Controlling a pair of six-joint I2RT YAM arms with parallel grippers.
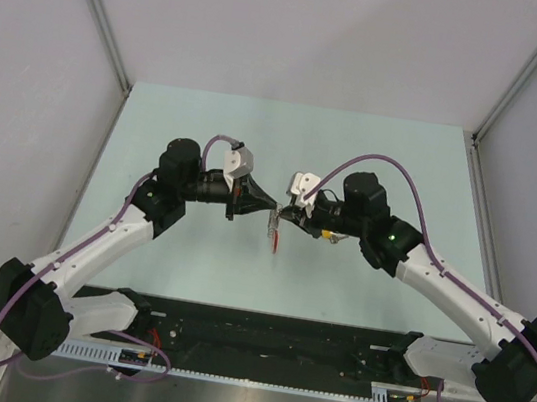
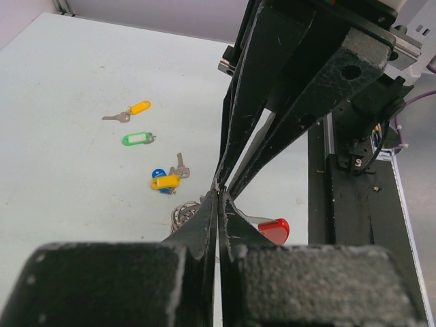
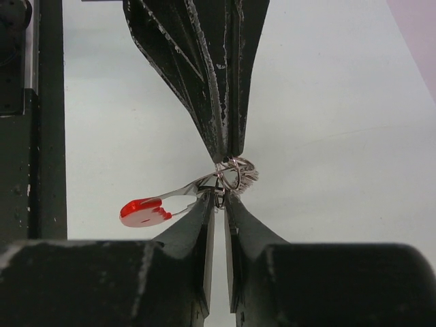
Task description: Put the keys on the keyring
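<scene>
Keys with coloured plastic tags lying on the pale surface: four.
- one yellow-tagged key
- one green-tagged key
- one blue-tagged key and another yellow-tagged key

Grey metal keyring: one, carrying one red oval tag.

Black two-finger grippers: two, the left gripper and the right gripper.

A robot lab cell: white panel walls, aluminium framing, pale-green table.

Shiny metal keyring, glossy red plastic tag, matt pale table
</scene>
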